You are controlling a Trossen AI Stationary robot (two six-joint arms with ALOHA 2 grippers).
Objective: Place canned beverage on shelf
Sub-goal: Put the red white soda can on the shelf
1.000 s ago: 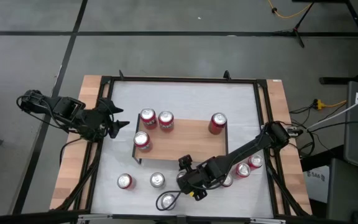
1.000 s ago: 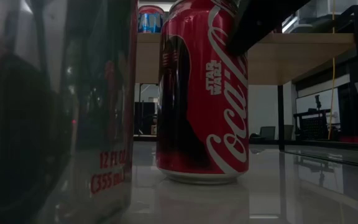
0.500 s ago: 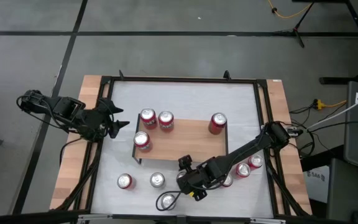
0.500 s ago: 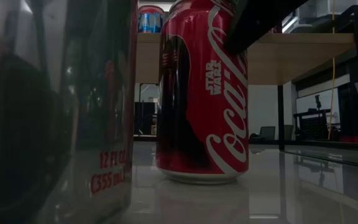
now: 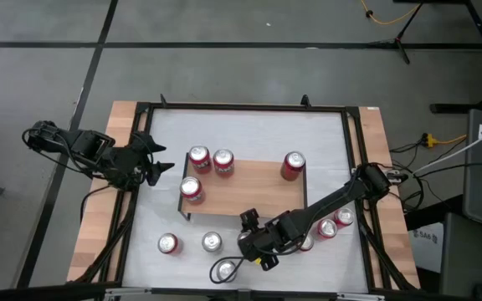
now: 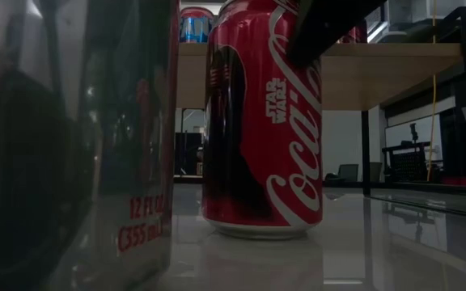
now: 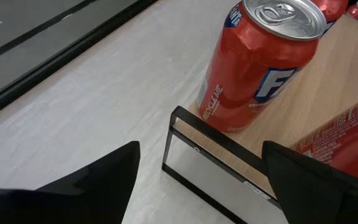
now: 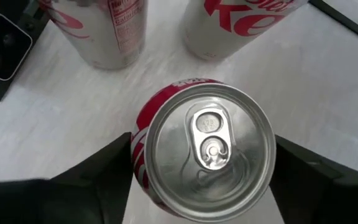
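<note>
A red cola can stands upright on the white table top near its front edge, with its base on the table. My right gripper is shut on it; in the high view my right gripper hides the can. The shelf, a low wooden plank on a black frame, stands mid-table and carries several cans. My left gripper hovers open beside the shelf's left end, nothing between its fingers. My right gripper pinches the red can between its two fingers, one on each side of the upper wall. The fingers slant down from the table's right and far side. The can stays upright with its base on the table.
Two silver cans stand to the left and front left of the held can, one right at the low camera. A red can stands front left, and three more to the gripper's right. A black frame rims the table.
In the low view, my right gripper's finger beside the red can's upper right has moved in against the can. The can still stands on the table in the same place.
</note>
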